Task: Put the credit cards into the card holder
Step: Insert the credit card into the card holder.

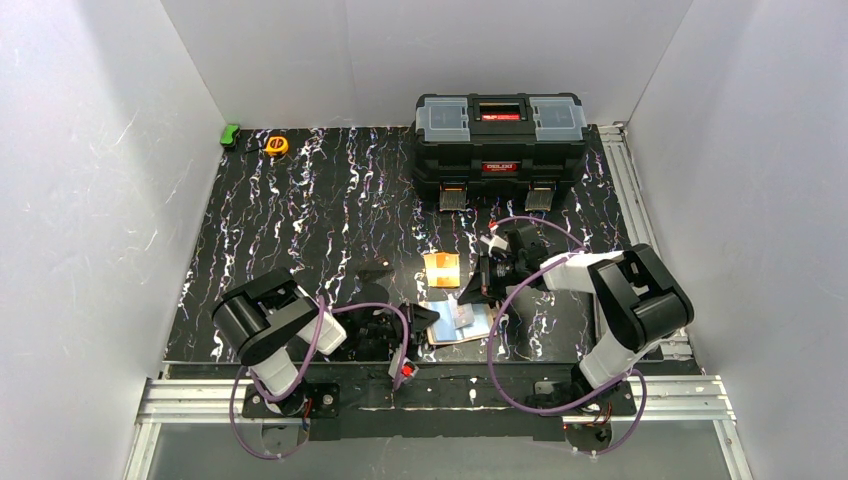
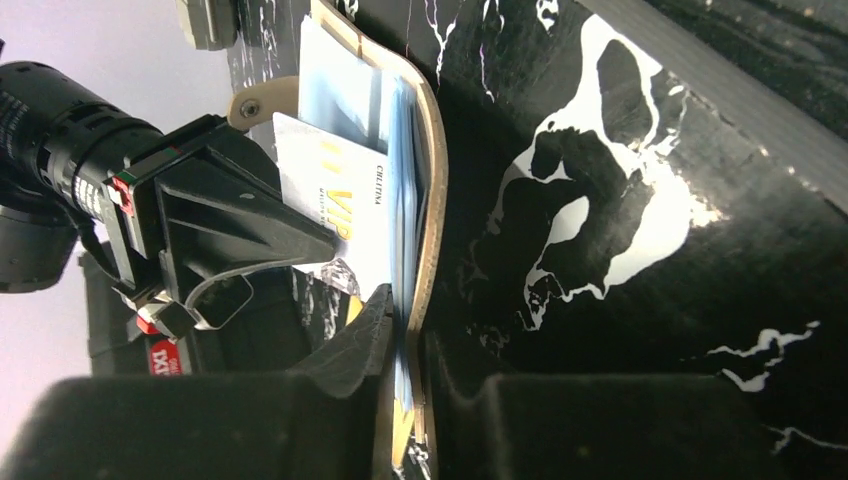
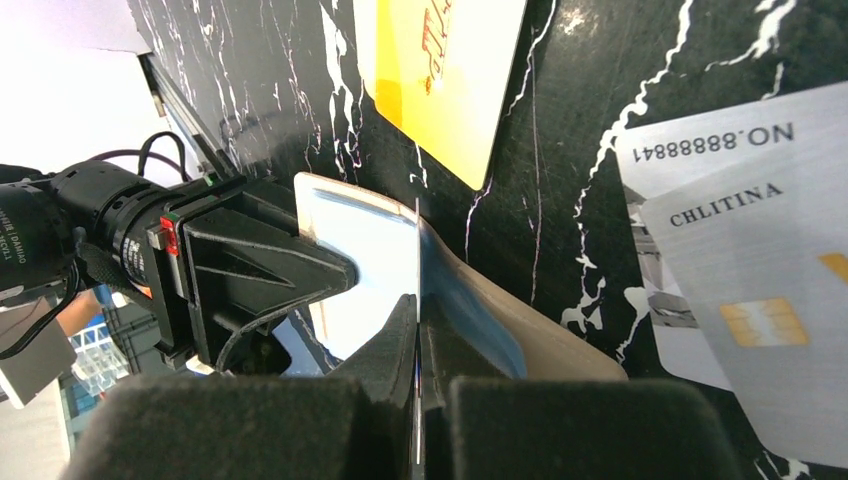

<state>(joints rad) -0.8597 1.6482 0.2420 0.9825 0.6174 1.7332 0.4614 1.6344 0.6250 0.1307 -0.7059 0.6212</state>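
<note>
The cream card holder point(image 1: 470, 331) lies open near the table's front edge, its pale blue inside showing. My left gripper point(image 1: 425, 318) is shut on one edge of it; the cream cover point(image 2: 432, 180) and blue lining run between the jaws of the left gripper point(image 2: 415, 342). My right gripper point(image 1: 479, 289) is shut on a thin white card with gold "VIP" lettering point(image 2: 340, 205). That card stands edge-on point(image 3: 417, 250) in the right gripper point(image 3: 417, 312), down between the flaps of the card holder point(image 3: 545, 335). An orange card point(image 1: 441, 268) lies flat just beyond point(image 3: 445, 70).
Two silver-white cards point(image 3: 760, 300) lie overlapped on the black marbled mat to the right of the holder. A big black toolbox point(image 1: 500, 140) stands at the back. A yellow tape measure point(image 1: 276, 145) and a green object point(image 1: 230, 135) sit in the far left corner.
</note>
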